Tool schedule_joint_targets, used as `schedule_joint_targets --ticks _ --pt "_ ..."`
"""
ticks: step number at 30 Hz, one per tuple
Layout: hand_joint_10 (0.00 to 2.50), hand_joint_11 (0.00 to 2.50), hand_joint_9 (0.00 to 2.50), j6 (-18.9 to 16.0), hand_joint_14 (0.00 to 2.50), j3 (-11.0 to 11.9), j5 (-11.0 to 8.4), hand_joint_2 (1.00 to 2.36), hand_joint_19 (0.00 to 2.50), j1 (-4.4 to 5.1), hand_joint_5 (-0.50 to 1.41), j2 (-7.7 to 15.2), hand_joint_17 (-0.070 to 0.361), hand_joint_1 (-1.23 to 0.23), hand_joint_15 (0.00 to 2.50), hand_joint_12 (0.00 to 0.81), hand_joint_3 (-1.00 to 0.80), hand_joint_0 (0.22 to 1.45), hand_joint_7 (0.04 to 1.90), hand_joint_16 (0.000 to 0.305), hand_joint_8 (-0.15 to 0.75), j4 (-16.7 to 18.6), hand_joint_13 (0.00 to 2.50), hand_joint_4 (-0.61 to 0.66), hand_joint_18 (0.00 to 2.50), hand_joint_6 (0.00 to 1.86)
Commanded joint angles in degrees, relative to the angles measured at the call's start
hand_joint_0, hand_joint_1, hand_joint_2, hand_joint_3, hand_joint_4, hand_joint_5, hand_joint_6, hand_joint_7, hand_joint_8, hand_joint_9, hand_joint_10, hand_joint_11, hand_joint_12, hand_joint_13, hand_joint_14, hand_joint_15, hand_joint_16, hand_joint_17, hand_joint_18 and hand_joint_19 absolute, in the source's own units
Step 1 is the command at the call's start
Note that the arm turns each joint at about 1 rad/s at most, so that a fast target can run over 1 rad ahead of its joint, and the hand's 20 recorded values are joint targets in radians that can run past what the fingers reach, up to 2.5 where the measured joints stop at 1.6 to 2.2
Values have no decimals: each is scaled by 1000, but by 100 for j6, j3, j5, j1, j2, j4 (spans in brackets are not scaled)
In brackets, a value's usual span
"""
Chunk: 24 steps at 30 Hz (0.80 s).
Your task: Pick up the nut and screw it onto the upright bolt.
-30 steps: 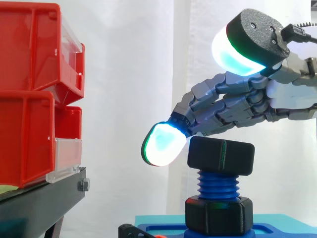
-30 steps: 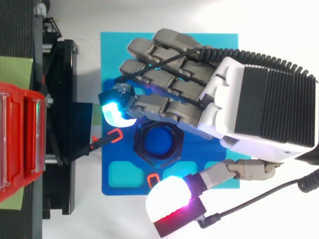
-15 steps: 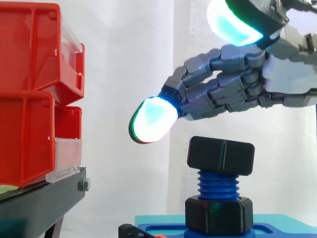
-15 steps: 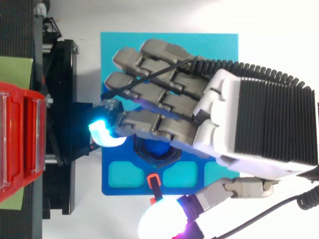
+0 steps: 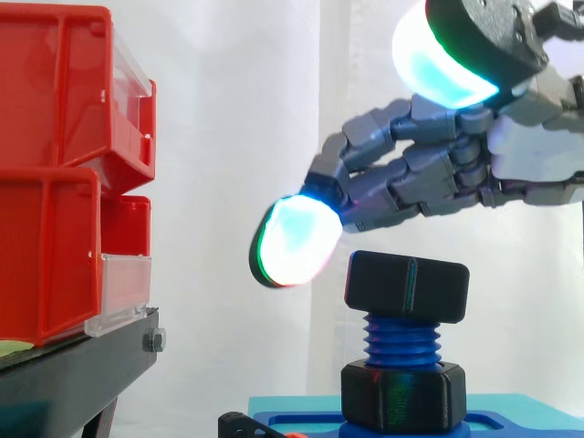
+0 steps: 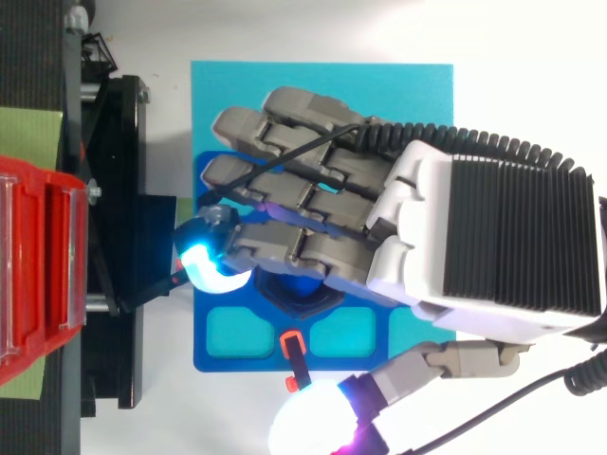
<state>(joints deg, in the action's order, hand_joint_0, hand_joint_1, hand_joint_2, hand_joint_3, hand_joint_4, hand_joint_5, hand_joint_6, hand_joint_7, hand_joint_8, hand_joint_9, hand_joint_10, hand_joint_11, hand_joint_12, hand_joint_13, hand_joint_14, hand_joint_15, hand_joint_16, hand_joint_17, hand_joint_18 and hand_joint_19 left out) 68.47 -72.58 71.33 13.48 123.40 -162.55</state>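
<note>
My hand (image 5: 525, 164) hangs over the work with its grey, blocky fingers loosely bent and reaching toward the bins, holding nothing, the thumb raised high and apart. The nut (image 5: 407, 287) is matte black with rounded corners. It sits at the very top of the upright bolt (image 5: 401, 338), whose blue ridged thread shows bare below it down to a second black hex nut (image 5: 401, 394) at the foot. From the side, my foremost glowing pad (image 5: 294, 242) hangs just beside the nut's upper edge, and my fingers pass above it without resting on it. The thumb's pad (image 5: 444, 62) glows far above. From above, my fingers cover most of the nut; a sliver of its hexagonal rim and blue centre shows beneath them, and the lit pad lies clear of it toward the stand. That view also shows the dark blue base (image 6: 204, 355), its paler rounded pockets (image 6: 232, 332) and the cyan mat (image 6: 322, 81) underneath. Glossy red bins (image 5: 55, 173) sit stacked on the black stand (image 5: 73, 374) before the white curtain (image 5: 237, 137).
</note>
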Motion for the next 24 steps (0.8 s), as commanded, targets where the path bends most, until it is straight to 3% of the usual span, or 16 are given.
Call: schedule_joint_targets --ticks 1,6,13,24 --pt "0 0 411 -1 0 -1 39 1000 127 -39 -158 0 150 -140 0 390 -500 426 762 67 274 -251 166 204 40 502" --pt "0 0 437 -1 0 -1 83 1000 140 -100 -141 0 150 -144 0 389 -500 426 797 67 279 -348 176 213 52 502" --pt "0 0 509 -1 0 -107 171 1000 141 -135 -88 0 146 -161 0 385 -500 433 1008 65 286 -286 228 259 97 503" --pt "0 8 609 -1 0 -107 171 1000 131 -179 -37 0 138 -224 0 372 -500 451 1242 61 287 -251 293 199 185 502"
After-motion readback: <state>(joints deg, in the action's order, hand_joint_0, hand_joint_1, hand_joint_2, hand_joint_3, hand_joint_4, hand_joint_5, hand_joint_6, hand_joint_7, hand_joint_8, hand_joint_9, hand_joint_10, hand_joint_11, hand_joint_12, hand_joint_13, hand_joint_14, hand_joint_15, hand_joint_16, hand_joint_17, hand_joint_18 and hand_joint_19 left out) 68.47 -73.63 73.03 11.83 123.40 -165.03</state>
